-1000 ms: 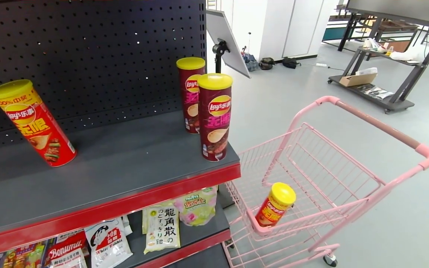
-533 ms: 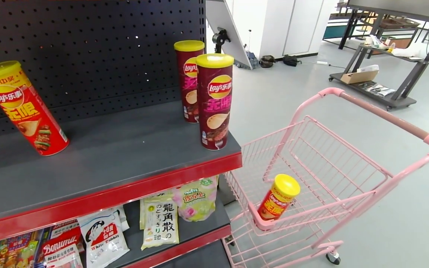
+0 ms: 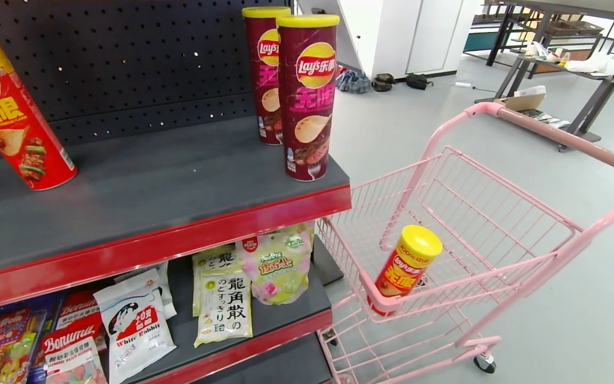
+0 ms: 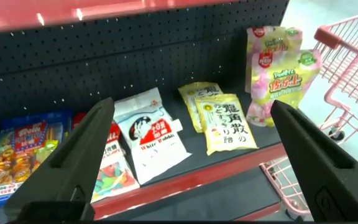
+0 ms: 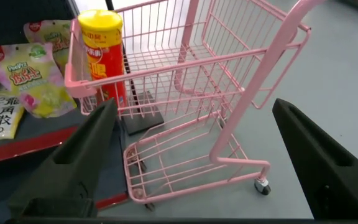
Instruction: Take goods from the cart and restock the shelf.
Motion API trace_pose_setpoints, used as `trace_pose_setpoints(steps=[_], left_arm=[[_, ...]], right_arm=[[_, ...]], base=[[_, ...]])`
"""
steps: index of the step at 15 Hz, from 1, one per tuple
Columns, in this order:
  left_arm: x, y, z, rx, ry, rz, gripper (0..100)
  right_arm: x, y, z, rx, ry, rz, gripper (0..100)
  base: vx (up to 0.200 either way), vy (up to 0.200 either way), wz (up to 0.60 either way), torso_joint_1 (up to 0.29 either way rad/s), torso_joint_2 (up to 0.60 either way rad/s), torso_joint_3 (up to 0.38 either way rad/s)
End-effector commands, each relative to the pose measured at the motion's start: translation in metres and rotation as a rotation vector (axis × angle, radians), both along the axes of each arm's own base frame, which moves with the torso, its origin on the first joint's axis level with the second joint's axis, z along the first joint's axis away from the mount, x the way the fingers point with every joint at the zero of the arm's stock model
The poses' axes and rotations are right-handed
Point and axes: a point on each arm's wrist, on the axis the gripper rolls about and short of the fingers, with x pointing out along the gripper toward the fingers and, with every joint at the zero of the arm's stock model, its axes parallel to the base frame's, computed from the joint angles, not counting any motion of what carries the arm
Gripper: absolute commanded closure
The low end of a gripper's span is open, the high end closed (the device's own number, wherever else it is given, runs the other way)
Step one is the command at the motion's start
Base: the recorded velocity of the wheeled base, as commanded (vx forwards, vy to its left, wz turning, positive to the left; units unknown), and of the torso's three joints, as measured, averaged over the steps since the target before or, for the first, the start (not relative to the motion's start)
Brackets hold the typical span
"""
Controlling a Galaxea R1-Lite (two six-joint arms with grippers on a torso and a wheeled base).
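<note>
Chip can (image 3: 408,264) with a yellow lid leans against the near rim of the pink cart (image 3: 552,136), lower right of centre in the head view. On the shelf (image 3: 152,192) we see two maroon cans (image 3: 307,96) upright at top centre and a red can (image 3: 14,117) tilted at upper left. Snack bags (image 3: 221,304) lie at lower left, under it. We find the left gripper (image 4: 191,106) and right gripper (image 5: 192,102) both spread wide, holding nothing.

- Left end effector (image 4: 190,165): its two dark fingers (image 4: 73,163) are spread wide apart (one at each edge of its wrist view).
- Right end effector (image 5: 191,165): fingers (image 5: 319,160) likewise wide apart, pointing nearly level.
</note>
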Motion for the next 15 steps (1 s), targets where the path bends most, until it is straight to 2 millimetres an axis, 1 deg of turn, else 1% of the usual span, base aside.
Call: trace_pose_setpoints(steps=[1,4,5,6,7,8,9,10,11,12,13,14,15], left_arm=[[0.0,0.0,0.0,0.0,0.001,0.001,0],[0.0,0.0,0.0,0.0,0.001,0.001,0],[0.0,0.0,0.0,0.0,0.001,0.001,0],[0.0,0.0,0.0,0.0,0.001,0.001,0],[0.0,0.0,0.0,0.0,0.001,0.001,0],[0.0,0.0,0.0,0.0,0.001,0.001,0],[0.0,0.0,0.0,0.0,0.001,0.001,0],[0.0,0.0,0.0,0.0,0.001,0.001,0],[0.0,0.0,0.0,0.0,0.001,0.001,0],[0.0,0.0,0.0,0.0,0.001,0.001,0],[0.0,0.0,0.0,0.0,0.001,0.001,0],[0.0,0.0,0.0,0.0,0.001,0.001,0],[0.0,0.0,0.0,0.0,0.001,0.001,0]], right_arm=[[0.0,0.0,0.0,0.0,-0.002,0.003,0],[0.0,0.0,0.0,-0.003,-0.002,0.006,0],[-0.004,0.0,0.024,-0.004,-0.075,0.007,0],[0.002,0.0,0.082,0.034,-0.071,0.007,0],[0.017,0.0,0.114,0.137,-0.047,0.024,0],[0.03,0.002,0.137,0.138,-0.029,0.126,0],[0.045,0.005,0.142,0.09,0.022,0.227,0],[0.062,0.008,0.145,0.052,0.066,0.252,0],[0.094,0.014,0.141,0.067,0.145,0.291,0],[0.104,0.016,0.136,0.081,0.173,0.308,0],[0.132,0.031,0.109,0.103,0.259,0.386,0],[0.141,0.035,0.1,0.105,0.278,0.401,0],[0.166,0.043,0.077,0.107,0.321,0.408,0]], base=[[0.0,0.0,0.0,-0.149,0.53,0.383],[0.0,0.0,0.0,-0.064,0.22,0.16],[0.0,0.0,0.0,-0.017,0.07,0.056],[0.0,0.0,0.0,0.0,0.0,0.0],[0.0,0.0,0.0,0.0,0.0,0.0],[0.0,0.0,0.0,0.0,0.0,0.0],[0.0,0.0,0.0,0.0,0.0,0.0],[0.0,0.0,0.0,0.0,0.0,0.0],[0.0,0.0,0.0,0.0,0.0,0.0],[0.0,0.0,0.0,0.0,0.0,0.0],[0.0,0.0,0.0,0.0,0.0,0.0],[0.0,0.0,0.0,0.0,0.0,0.0],[0.0,0.0,0.0,0.0,0.0,0.0]])
